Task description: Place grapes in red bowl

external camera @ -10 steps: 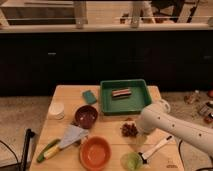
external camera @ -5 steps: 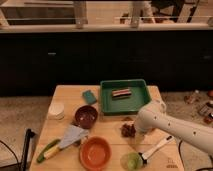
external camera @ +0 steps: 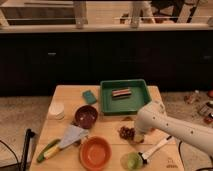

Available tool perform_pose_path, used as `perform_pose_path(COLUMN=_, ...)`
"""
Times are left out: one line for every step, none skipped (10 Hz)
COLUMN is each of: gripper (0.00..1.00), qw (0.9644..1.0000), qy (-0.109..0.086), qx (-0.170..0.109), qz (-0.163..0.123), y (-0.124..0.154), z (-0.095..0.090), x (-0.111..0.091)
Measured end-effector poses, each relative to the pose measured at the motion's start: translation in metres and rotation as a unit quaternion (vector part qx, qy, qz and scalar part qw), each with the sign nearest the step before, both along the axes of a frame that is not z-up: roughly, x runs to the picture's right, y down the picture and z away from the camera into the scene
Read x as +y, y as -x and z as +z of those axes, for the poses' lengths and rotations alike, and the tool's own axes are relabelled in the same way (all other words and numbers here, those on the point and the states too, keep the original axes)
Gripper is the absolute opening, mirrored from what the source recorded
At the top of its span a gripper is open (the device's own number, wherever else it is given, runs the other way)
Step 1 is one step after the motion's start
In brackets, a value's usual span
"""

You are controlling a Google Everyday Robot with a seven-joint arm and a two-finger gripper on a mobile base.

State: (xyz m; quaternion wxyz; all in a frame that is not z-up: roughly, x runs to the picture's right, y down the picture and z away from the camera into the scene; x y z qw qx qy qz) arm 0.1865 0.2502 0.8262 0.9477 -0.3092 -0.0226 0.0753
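Observation:
The grapes (external camera: pixel 126 132), a small dark reddish-brown cluster, lie on the wooden table (external camera: pixel 107 129) just below the green tray. My gripper (external camera: pixel 135 135) is at the end of the white arm (external camera: pixel 170 129), which reaches in from the right. It sits right against the right side of the grapes and is mostly hidden by the arm's wrist. A red-orange bowl (external camera: pixel 95 152) stands at the table's front, left of the grapes and empty. A dark maroon bowl (external camera: pixel 86 116) stands further back on the left.
A green tray (external camera: pixel 140 102) holding a small striped item (external camera: pixel 121 93) stands at the back. A teal sponge (external camera: pixel 89 96), a white cup (external camera: pixel 56 110), a grey cloth (external camera: pixel 71 136), a green-yellow item (external camera: pixel 48 150), a small green bowl (external camera: pixel 131 161) and a white brush (external camera: pixel 156 148) lie around.
The arm has moved slightly down, keeping the gripper against the right side of the grapes. The grapes have shifted slightly left and toward the front; the bowls have not moved.

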Motion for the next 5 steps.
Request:
perform_pose_path(gripper=0.00, qw=1.0000, qy=0.000, qx=0.000, qz=-0.001, y=-0.0007, z=-0.0012, x=-0.0006)
perform_pose_path(gripper=0.00, qw=1.0000, qy=0.000, qx=0.001, qz=-0.003, y=-0.0016, z=-0.0012, x=-0.0006)
perform_pose_path(gripper=0.00, qw=1.0000, qy=0.001, qx=0.000, qz=-0.002, y=-0.0019, z=-0.0008, x=0.0006)
perform_pose_path(gripper=0.00, qw=1.0000, qy=0.004, qx=0.001, qz=-0.001, y=-0.0032, z=0.0010, x=0.0039)
perform_pose_path(gripper=0.00, qw=1.0000, qy=0.004, qx=0.001, qz=0.000, y=-0.0035, z=0.0024, x=0.0044)
